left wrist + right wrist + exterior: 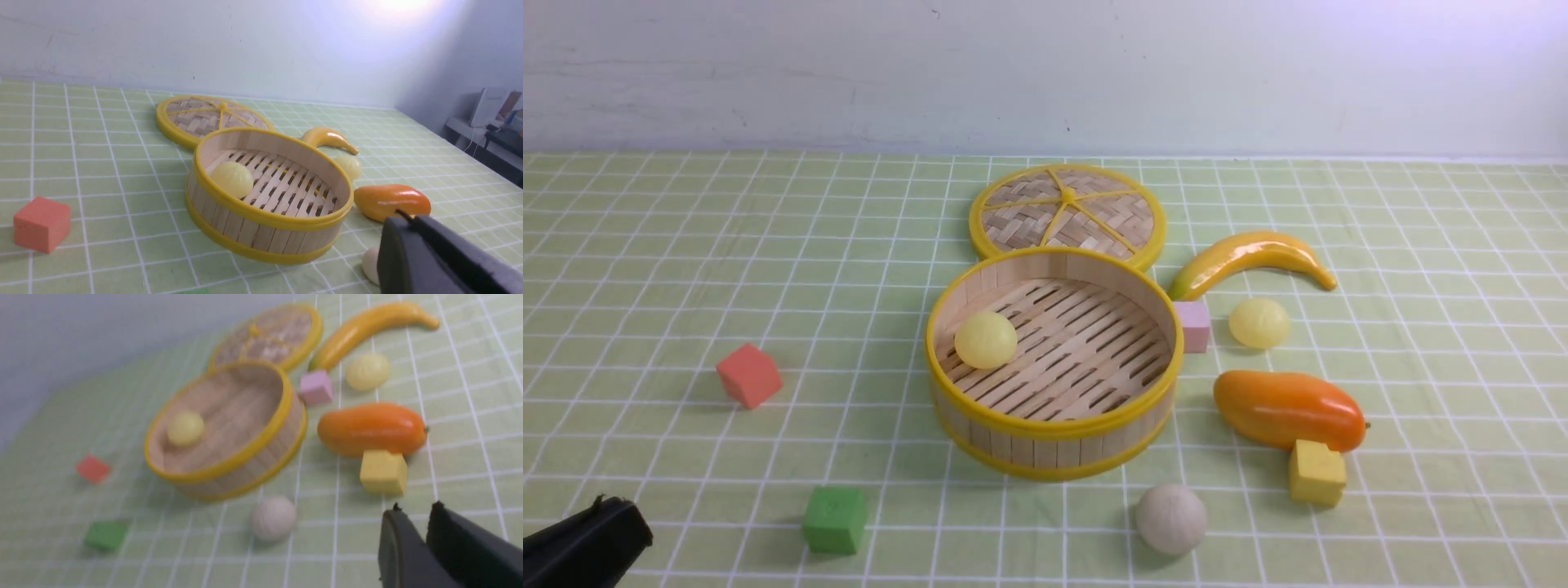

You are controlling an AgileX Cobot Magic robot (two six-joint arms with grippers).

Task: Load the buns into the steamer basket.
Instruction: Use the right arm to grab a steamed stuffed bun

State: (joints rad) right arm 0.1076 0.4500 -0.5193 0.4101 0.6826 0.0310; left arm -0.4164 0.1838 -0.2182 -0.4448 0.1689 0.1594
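Observation:
The steamer basket (1054, 429) stands mid-table with one pale yellow bun (986, 340) on its slatted floor. A second yellow bun (1259, 322) lies on the cloth to the basket's right, past a pink cube. An off-white bun (1171, 518) rests in front of the basket. In the right wrist view my right gripper (416, 508) hovers above the cloth near the yellow cube, jaws a narrow gap apart and empty, with the off-white bun (273, 517) some way off. My left gripper (402, 214) is shut and empty, raised at the front left corner (605, 531).
The woven lid (1067, 214) lies behind the basket. A banana (1250, 257), orange mango (1289, 408), yellow cube (1316, 472) and pink cube (1194, 326) crowd the right side. A red cube (749, 375) and a green cube (835, 520) sit on the left.

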